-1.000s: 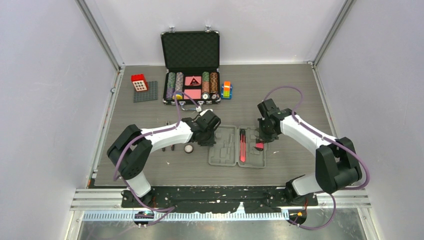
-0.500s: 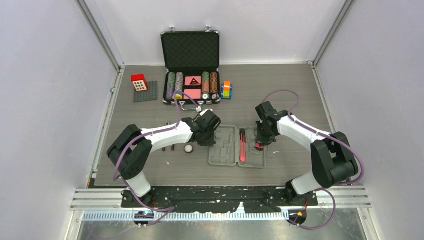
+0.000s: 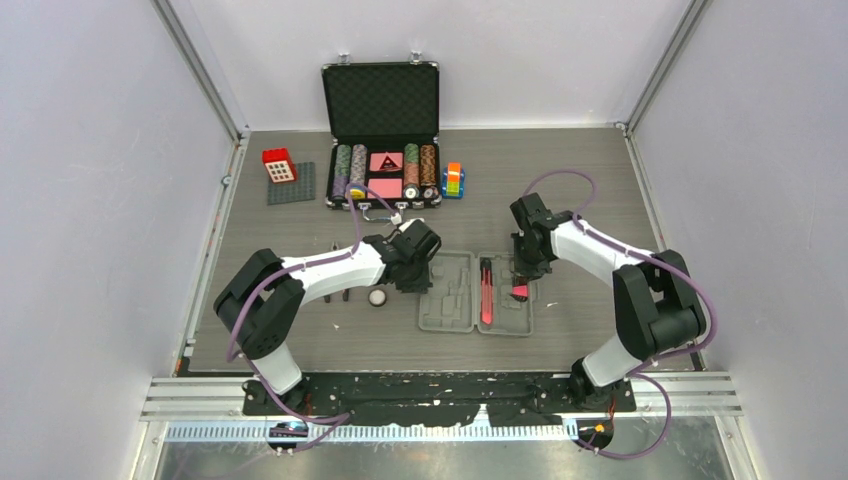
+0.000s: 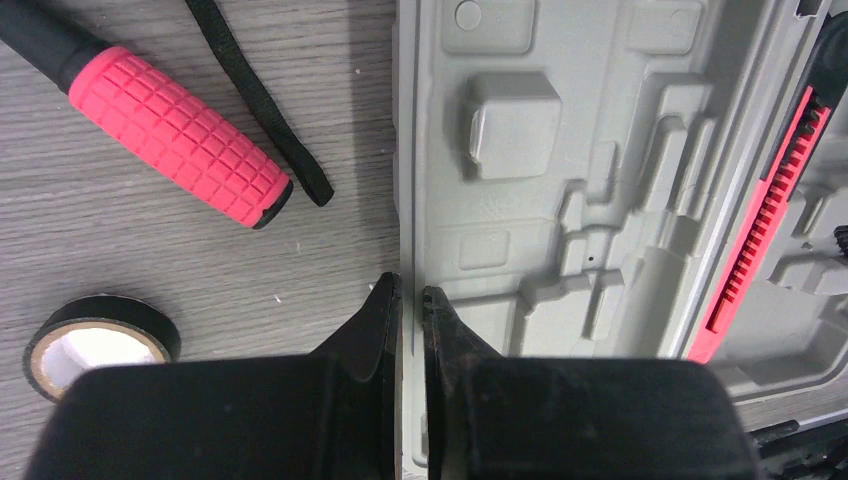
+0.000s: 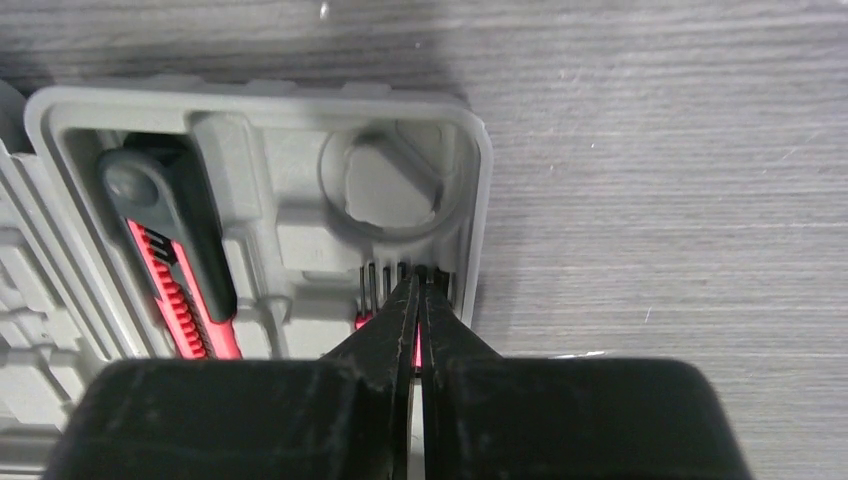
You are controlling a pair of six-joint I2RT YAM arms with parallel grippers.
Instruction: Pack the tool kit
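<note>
The grey tool case [image 3: 450,295] lies open mid-table. My left gripper [image 3: 413,272] is shut on the case's left rim [image 4: 408,200], one finger on each side of it. A red-and-black knife [image 3: 485,292] sits in its slot and also shows in the right wrist view [image 5: 170,250]. My right gripper [image 3: 522,272] is shut, with its tips [image 5: 420,282] down on a small red bit holder [image 3: 519,291] in the case's right half. A red-handled screwdriver [image 4: 175,135] and a black tape roll [image 4: 100,340] lie on the table left of the case.
An open black case of poker chips [image 3: 381,140] stands at the back. A red block [image 3: 279,165] on a grey baseplate [image 3: 300,188] is to its left, a coloured cube [image 3: 453,179] to its right. A black strap [image 4: 260,100] lies by the screwdriver.
My right arm's elbow has swung in toward the table and its gripper has shifted slightly back over the case's right half. My left arm has not moved.
</note>
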